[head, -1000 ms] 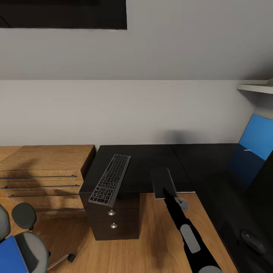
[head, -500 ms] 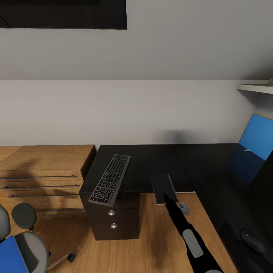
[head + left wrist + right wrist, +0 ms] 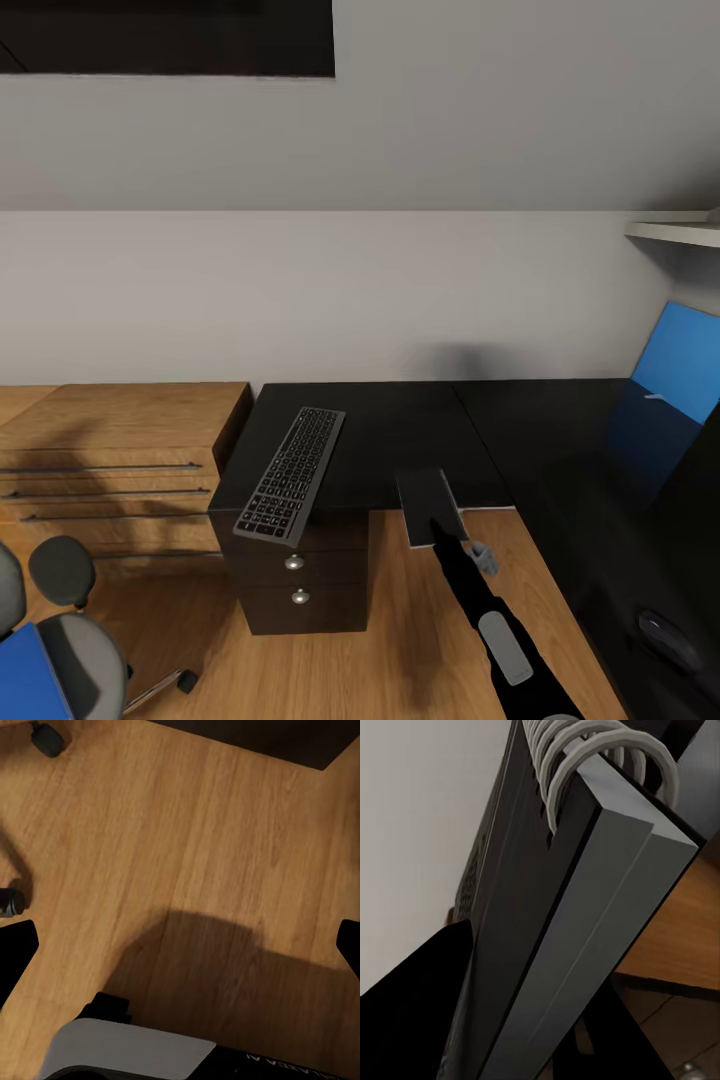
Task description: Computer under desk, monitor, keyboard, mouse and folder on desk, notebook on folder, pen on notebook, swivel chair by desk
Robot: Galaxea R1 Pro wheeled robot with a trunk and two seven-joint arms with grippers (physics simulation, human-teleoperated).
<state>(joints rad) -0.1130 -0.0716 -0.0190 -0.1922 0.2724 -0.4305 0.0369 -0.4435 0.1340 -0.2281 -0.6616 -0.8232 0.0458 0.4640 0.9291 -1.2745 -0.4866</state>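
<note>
Right wrist view showed the right gripper closed on the notebook, one dark finger pressed against its flat cover, so the thin book stood edge-on to the lens. The book looked stiff and smooth, grey-covered, with pale wire coils along its spine. A pinch on the covers suits so thin a slab: it probably kept the book level for carrying.

In the head view the right gripper held the notebook flat, overhanging the front edge of the desk, half above the glossy black top and half above the wood floor. It had not yet been set down.

Further out, the keyboard lay slanted on the left wing of the desk, its near end jutting past the edge above the dark drawer unit. A dark mouse sat on the desk at the right. The blue folder rested on the padded seat of the swivel chair, well apart from the desk, so the stack probably could not be built yet.

The left wrist view faced plank flooring; the left gripper's jaws appeared spread wide and empty.
</note>
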